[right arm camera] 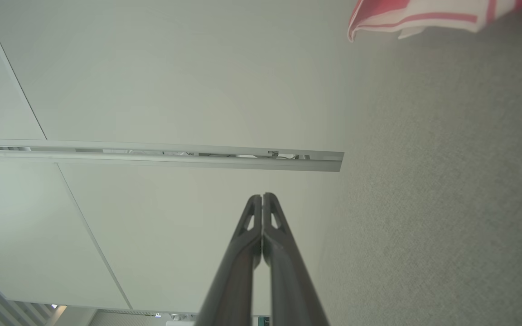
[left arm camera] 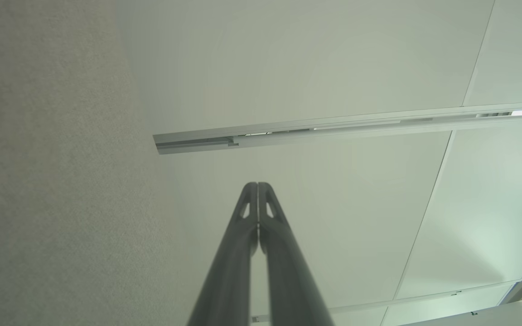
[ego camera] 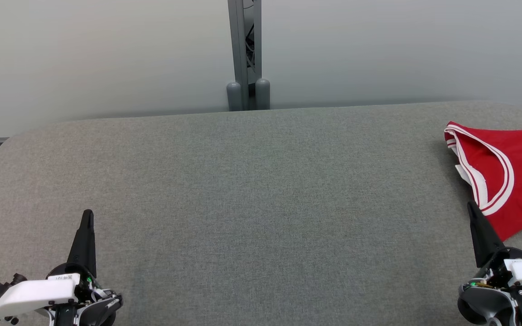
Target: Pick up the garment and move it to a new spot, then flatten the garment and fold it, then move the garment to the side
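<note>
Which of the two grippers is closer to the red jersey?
The right gripper, its shut tip just beside the jersey; the left gripper sits far away.

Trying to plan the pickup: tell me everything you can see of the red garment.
The garment is a red sleeveless jersey of thin-looking fabric, with white-and-red striped trim around an opening and white lettering cut off by the picture's edge. It lies loosely spread on the grey fabric surface at the robot's right. The right gripper points beside its near edge.
</note>
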`<state>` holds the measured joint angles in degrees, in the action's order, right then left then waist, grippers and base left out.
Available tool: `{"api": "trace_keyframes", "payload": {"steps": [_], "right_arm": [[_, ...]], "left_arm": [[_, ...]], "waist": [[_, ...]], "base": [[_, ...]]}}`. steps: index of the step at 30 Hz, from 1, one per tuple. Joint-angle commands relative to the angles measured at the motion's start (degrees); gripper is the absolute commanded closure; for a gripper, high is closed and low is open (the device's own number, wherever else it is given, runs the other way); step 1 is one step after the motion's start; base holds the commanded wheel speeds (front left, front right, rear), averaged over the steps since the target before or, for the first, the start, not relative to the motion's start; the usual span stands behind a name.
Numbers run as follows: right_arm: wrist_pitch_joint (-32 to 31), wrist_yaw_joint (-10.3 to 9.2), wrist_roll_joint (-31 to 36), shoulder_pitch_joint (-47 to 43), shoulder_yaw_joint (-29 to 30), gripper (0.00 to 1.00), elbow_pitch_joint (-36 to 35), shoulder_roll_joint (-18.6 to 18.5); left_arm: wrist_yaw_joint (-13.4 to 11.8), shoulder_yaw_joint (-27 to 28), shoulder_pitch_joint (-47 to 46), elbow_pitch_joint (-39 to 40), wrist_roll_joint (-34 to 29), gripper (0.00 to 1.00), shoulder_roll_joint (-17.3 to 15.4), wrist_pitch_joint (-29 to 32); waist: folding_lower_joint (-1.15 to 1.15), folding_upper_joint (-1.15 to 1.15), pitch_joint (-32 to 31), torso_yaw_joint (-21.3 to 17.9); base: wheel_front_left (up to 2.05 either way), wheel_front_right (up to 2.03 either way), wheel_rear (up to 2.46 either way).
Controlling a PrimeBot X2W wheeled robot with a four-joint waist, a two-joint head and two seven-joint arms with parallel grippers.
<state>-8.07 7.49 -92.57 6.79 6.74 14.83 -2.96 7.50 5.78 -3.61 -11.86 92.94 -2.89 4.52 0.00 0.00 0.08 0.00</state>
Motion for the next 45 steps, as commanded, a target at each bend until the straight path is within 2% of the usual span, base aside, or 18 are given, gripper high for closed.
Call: {"api": "trace_keyframes", "payload": {"steps": [1,45], "right_arm": [[-0.3,0.01,0.3,0.4,0.2,1.00,0.0,-0.2],[-0.4,0.01,0.3,0.4,0.2,1.00,0.0,-0.1]], "left_arm": [[0.3,0.3,-0.9,0.0,-0.1,1.00,-0.2,0.1],[0.3,0.4,-0.9,0.0,-0.2,1.00,-0.1,0.2]], "waist": [[0.00,0.00,0.0,0.0],[0.00,0.00,0.0,0.0]], "base": [[0.00,0.00,0.00],[0.00,0.00,0.00]]}}
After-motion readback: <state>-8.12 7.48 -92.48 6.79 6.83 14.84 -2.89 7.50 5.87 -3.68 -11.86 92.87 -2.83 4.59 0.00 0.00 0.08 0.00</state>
